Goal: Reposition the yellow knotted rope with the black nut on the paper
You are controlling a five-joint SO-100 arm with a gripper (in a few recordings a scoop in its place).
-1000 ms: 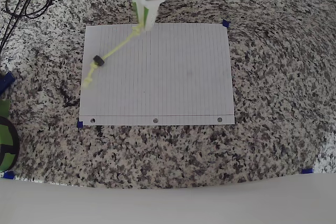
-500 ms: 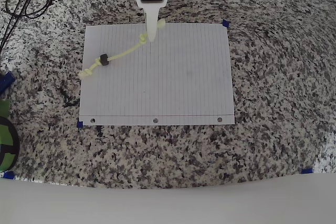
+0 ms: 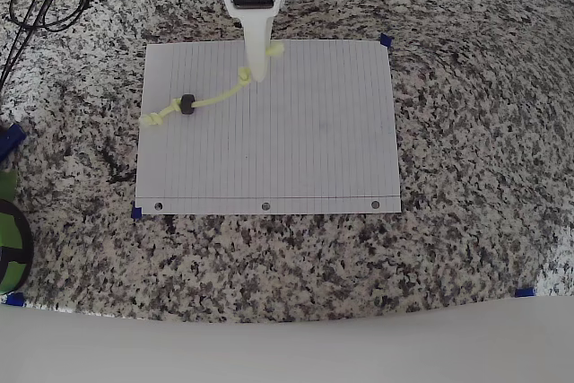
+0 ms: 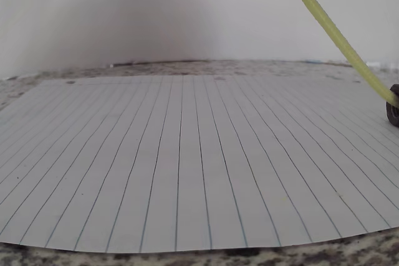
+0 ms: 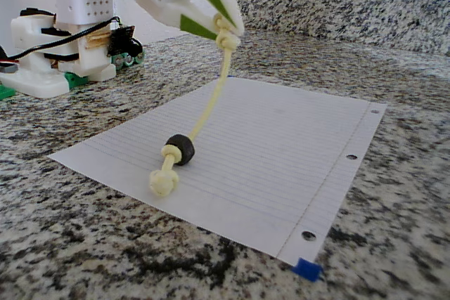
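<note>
My white-and-green gripper (image 3: 257, 71) hovers over the far edge of the paper (image 3: 296, 141) and is shut on one end of the yellow knotted rope (image 3: 215, 96). In the fixed view the gripper (image 5: 228, 31) holds the rope (image 5: 211, 100) lifted, and the rope slopes down to the paper (image 5: 281, 145). The black nut (image 3: 186, 103) sits low on the rope, resting on the sheet near its left side, with a knotted end (image 5: 162, 183) beyond it. The wrist view shows the rope (image 4: 336, 32) slanting down to the nut (image 4: 394, 113) over the lined paper (image 4: 187, 172).
Granite counter all around. Black cables (image 3: 40, 2) lie at the far left corner, and a green object (image 3: 11, 244) sits at the left edge. Blue tape bits (image 3: 386, 40) mark the paper corners. The arm's base (image 5: 63, 40) stands behind the paper, with a granite backsplash (image 5: 351, 8) beyond.
The gripper swung right and out over the paper's far edge, pulling the rope with it. The nut slid a little right, and the trailing end swung toward the far edge.
</note>
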